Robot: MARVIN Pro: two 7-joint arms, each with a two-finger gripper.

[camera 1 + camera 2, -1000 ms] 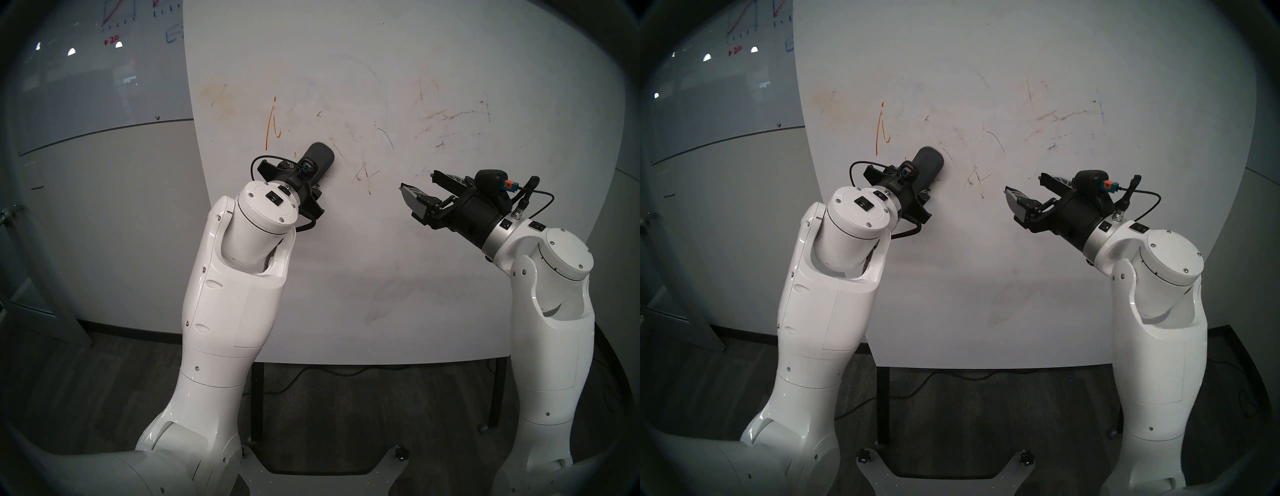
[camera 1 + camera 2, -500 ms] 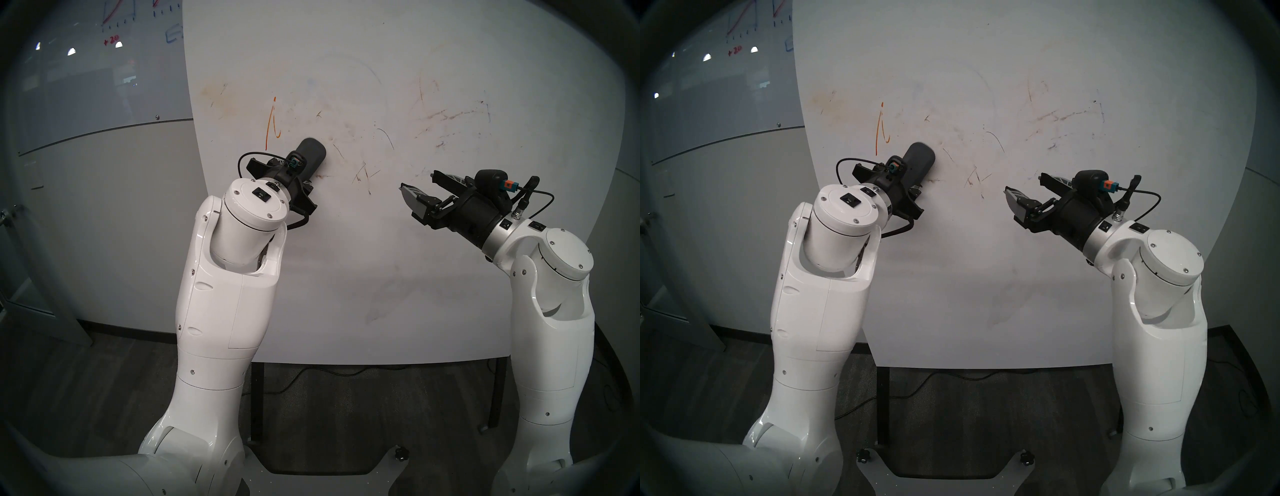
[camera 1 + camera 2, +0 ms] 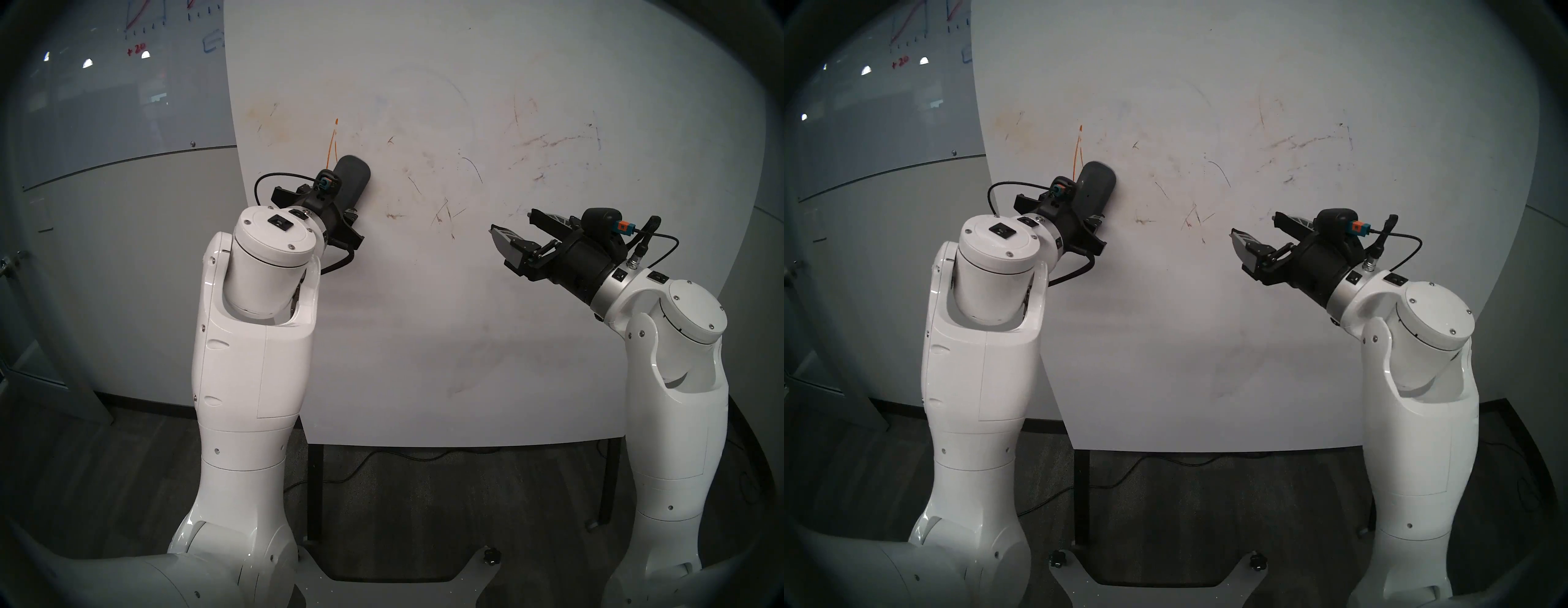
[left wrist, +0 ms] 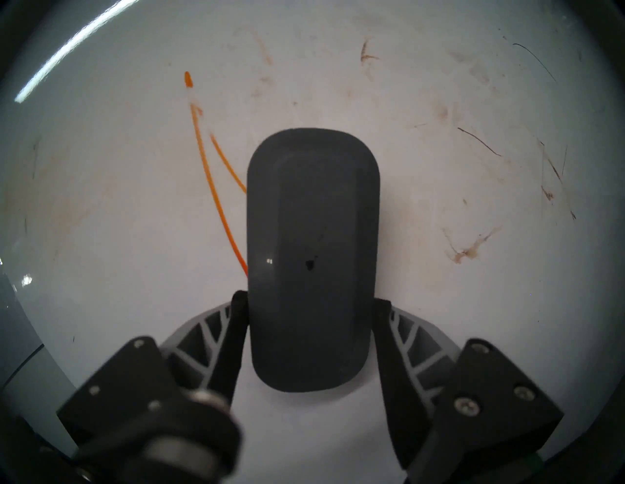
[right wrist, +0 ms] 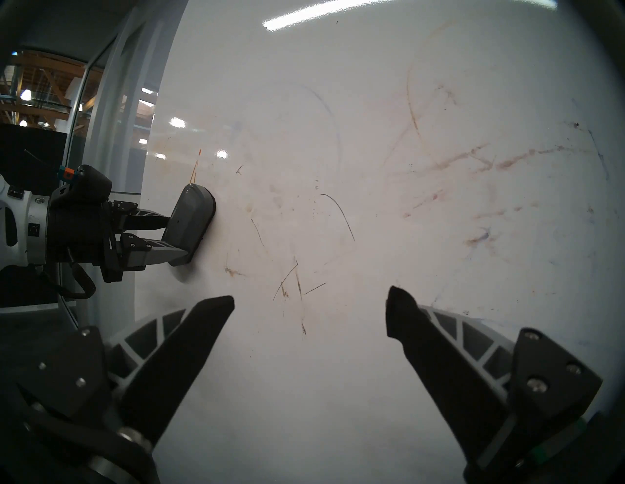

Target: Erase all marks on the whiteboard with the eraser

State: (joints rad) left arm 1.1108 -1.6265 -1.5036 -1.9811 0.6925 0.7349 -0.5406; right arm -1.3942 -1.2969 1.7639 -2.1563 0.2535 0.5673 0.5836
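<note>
While the eraser [image 4: 313,260] lies flat against the whiteboard [image 3: 424,297], clamped between the left gripper [image 4: 309,304] fingers, it covers the lower ends of two orange strokes [image 4: 206,169] just beside them. Brown smudges [image 4: 468,250] sit opposite. The right gripper [image 5: 309,304] hangs well apart, jaws spread, empty.

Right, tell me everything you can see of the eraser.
The eraser is a dark grey oblong block with rounded ends, smooth and plastic-looking, with a tiny dark dot near the middle of its back. The left gripper clamps its lower sides between both fingers. Its hidden face is pressed flat against the whiteboard, and it covers the lower ends of the orange strokes. From the head it points up and slightly right.
</note>
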